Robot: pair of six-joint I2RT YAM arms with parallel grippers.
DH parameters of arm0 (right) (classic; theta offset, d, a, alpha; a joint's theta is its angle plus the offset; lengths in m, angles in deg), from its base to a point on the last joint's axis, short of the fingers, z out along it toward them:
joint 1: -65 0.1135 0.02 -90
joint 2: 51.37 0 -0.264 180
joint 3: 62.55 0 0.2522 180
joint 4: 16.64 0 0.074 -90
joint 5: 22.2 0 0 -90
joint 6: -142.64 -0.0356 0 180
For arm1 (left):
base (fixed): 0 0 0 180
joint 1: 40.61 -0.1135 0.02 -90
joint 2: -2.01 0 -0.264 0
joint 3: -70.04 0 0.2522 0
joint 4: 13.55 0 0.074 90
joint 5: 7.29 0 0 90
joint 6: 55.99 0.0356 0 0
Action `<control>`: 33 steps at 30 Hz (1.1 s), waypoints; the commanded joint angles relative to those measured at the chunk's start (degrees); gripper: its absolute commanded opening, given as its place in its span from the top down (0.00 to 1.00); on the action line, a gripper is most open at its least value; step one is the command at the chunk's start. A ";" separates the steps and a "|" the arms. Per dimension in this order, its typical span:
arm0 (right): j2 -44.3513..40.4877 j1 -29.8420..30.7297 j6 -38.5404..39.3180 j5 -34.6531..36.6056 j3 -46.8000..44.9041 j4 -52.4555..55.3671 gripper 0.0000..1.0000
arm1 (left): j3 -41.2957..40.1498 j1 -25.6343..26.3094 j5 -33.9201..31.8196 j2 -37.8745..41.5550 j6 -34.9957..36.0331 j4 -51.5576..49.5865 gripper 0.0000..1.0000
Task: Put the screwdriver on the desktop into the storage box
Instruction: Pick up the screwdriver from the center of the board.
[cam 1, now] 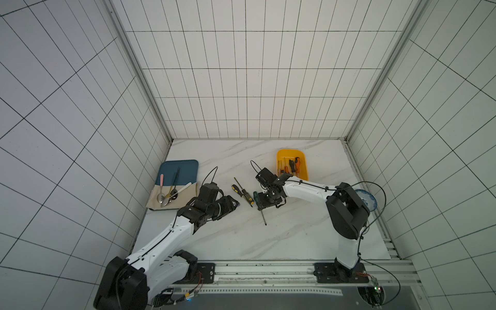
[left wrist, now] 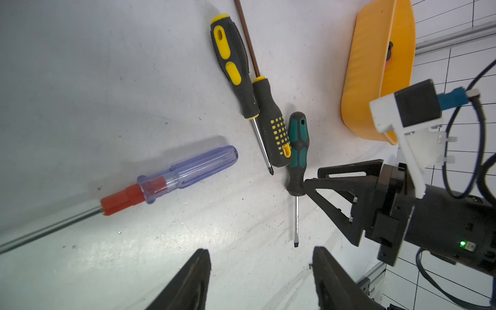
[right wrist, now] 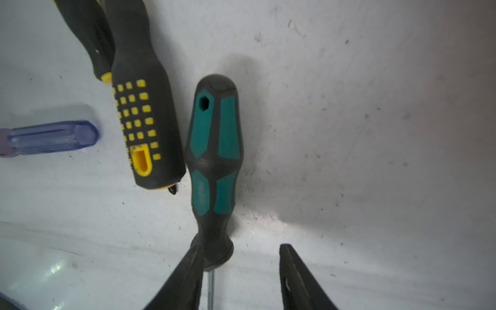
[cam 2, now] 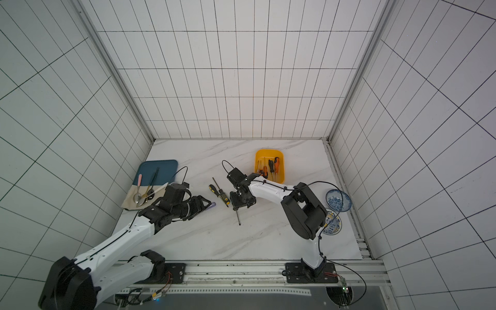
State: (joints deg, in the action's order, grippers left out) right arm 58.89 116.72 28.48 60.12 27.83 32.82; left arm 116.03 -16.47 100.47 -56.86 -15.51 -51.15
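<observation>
Straddling the green screwdriver (right wrist: 214,150) off-centre, the right claw (right wrist: 241,248) gapes, gripping nothing; closing could roll it against the yellow-dotted screwdriver (right wrist: 145,128). Left claw (left wrist: 261,252) gapes empty

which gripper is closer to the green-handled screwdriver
Right. The right gripper sits at the green-handled screwdriver, one finger touching its neck; the left gripper hangs apart, beside the clear blue screwdriver.

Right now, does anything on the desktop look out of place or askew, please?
Nothing looks damaged or spilled. Three tools lie bunched on the desktop: two yellow-black screwdrivers head to tail and touching, the teal screwdriver against one of them. The open right gripper sits off-centre, one finger at the teal collar. The clear blue screwdriver lies apart.
</observation>
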 commanded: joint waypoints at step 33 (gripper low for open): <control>2.99 0.54 -0.18 5.93 3.20 2.01 0.81 | -1.24 -1.11 -0.31 0.78 0.21 0.44 0.36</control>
State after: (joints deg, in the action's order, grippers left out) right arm 63.67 117.90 28.41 63.35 31.66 33.37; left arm 115.44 -17.21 100.36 -56.86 -15.53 -51.17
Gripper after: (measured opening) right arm 0.255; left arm 0.641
